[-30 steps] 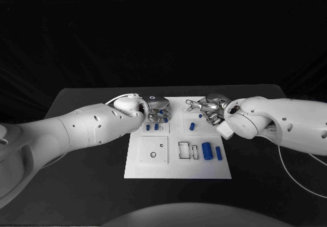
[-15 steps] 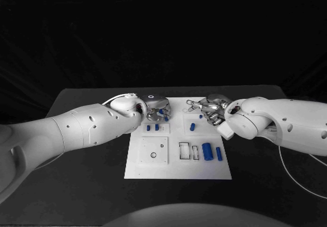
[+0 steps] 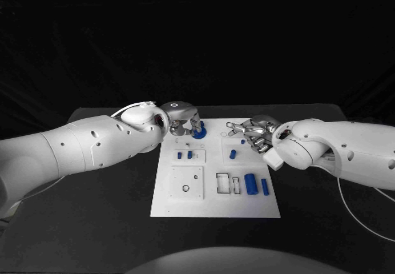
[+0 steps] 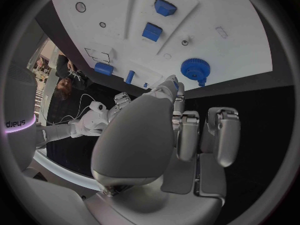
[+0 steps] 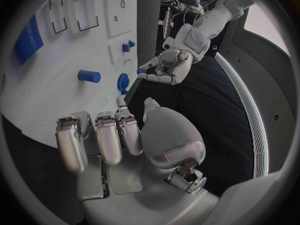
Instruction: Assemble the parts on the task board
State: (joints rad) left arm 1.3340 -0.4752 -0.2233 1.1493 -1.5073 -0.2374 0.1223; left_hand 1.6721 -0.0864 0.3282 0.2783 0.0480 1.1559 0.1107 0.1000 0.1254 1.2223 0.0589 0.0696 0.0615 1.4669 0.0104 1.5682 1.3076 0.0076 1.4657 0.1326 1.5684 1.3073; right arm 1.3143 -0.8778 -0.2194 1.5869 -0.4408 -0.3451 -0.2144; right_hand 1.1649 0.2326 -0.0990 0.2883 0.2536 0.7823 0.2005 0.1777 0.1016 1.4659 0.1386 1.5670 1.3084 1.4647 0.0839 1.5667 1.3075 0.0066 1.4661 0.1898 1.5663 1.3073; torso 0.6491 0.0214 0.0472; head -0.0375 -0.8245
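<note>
Board (image 3: 216, 208) position: white plate at the middle of the black worktop (image 3: 107, 228), long side running away from the robot.

Left hand (image 3: 185, 123) sits over the far left corner of the board. In the left wrist view its fingers (image 4: 187, 135) lie straight and close together, bent forward, with a small blue thing seemingly held at the tips. A blue toothed wheel (image 4: 195, 70) stands on the board just beyond the fingertips; whether they touch it cannot be told. In the head view the same wheel (image 3: 200, 132) shows at the hand's right edge.

Right hand (image 3: 253, 134) hangs over the far right part of the board. The right wrist view shows its fingers (image 5: 100, 135) side by side and slightly curled, holding nothing, clear of the board surface.

Other parts, all on the board:
- two small blue blocks (image 3: 184, 154) in the left panel (set side by side);
- a short blue peg (image 3: 233, 152) near the right hand;
- a thick blue cylinder (image 3: 249, 182) and a thinner blue rod (image 3: 264, 185) – lying parallel at the near right, beside two rectangular slots (image 3: 227, 182).
</note>
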